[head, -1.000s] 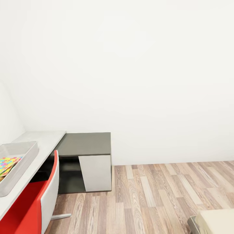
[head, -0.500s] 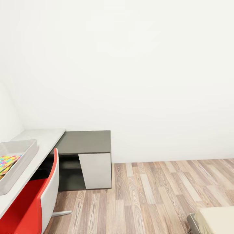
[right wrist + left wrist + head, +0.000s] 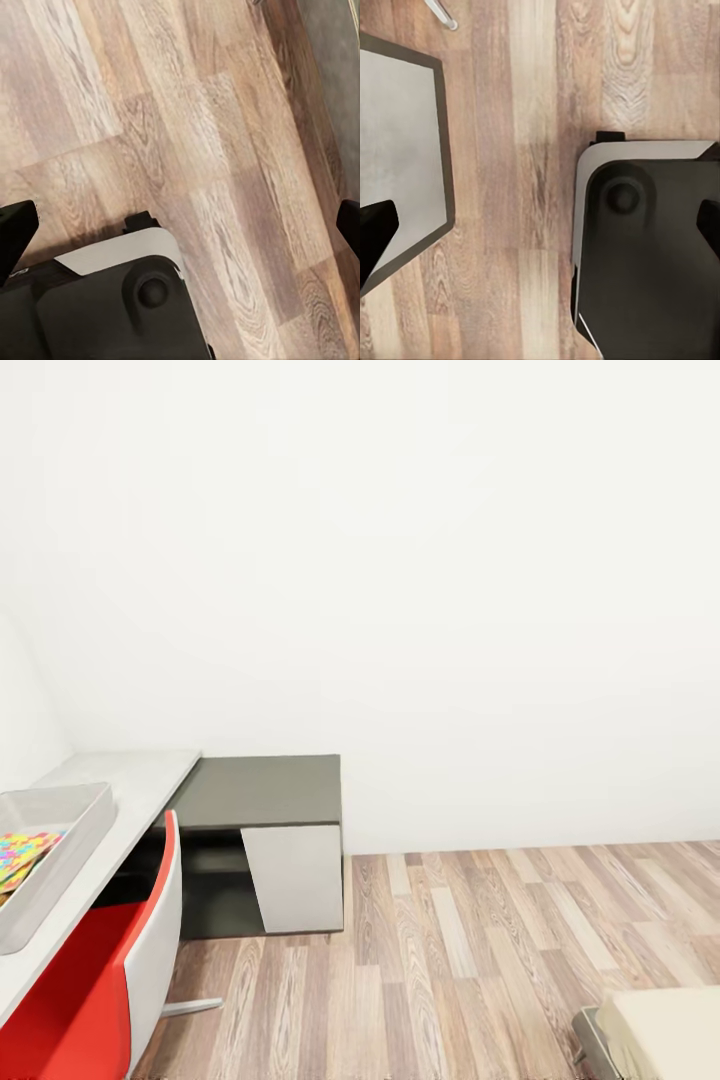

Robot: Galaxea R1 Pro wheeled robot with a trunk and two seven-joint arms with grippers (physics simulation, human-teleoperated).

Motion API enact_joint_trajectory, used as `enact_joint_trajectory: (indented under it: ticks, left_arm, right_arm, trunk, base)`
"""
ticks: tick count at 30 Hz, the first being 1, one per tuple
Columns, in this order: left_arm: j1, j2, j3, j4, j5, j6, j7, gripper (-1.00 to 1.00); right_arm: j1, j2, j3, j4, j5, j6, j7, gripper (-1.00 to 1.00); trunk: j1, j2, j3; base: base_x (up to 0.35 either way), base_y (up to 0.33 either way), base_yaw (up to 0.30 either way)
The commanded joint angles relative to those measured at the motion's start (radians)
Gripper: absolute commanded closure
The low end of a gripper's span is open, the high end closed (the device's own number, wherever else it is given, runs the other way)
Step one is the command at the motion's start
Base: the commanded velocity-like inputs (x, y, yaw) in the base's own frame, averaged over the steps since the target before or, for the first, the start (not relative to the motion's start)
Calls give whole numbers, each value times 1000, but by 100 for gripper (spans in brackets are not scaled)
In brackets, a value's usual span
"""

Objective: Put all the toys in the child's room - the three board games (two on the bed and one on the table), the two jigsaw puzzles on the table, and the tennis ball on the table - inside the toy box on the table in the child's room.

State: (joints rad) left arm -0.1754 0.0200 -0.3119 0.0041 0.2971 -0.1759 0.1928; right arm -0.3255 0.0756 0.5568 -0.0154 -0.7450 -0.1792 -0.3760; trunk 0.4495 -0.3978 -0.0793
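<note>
Head view, nearest: my camera looks over the red chair with a white shell back (image 3: 120, 980) pushed in at the long front edge of the table, and at the beige mattress corner of the bed on its grey frame (image 3: 665, 1032) low at the right.
Toy box: the shallow light grey tray-like bin (image 3: 70, 840) sits on the pale grey top of the L-shaped table (image 3: 140, 785), close to its front edge, cut off at the left of the picture.
Jigsaw puzzle: a flat square with a multicolour interlocking-piece pattern (image 3: 18, 855) lies inside the bin, leaning toward its left part; I see only part of it.
Table, far end: the pale top meets the lower dark grey section (image 3: 265, 792), which has a pale slanted front panel (image 3: 297, 877) and stands against the white wall (image 3: 420, 580).
Floor: wood planks (image 3: 470, 960) run from the desk to the bed.
Left gripper: my dark fingertips (image 3: 375, 232) stand wide apart over the floor, holding nothing, with my dark base (image 3: 652, 255) beneath.
Right gripper: my fingertips (image 3: 16, 225) are also spread apart and empty, above planks and my base (image 3: 112, 315).
</note>
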Motion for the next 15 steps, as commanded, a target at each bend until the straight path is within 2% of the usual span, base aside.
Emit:
enact_joint_trajectory:
  ticks: [1,3,8,15]
  left_arm:
    - [0,0,-9,0,8,-3,2,-100]
    - [3,0,-9,0,9,-3,2,-100]
    - [7,0,-9,0,8,-3,2,-100]
    - [11,0,-9,0,8,-3,2,-100]
  right_arm:
    - [-1,-2,8,0,-11,-3,4,-100]
    - [11,-7,8,0,-12,-4,17,-100]
    - [114,-14,-1,-1,-30,-7,43,-100]
    - [148,-52,-4,-1,-85,-15,99,-100]
  trunk:
    - [1,-2,-4]
    - [1,-2,-7]
    - [1,-2,-15]
    - [1,-2,-27]
  base:
    - [0,0,0]
    - [0,0,0]
    - [0,0,0]
    - [0,0,0]
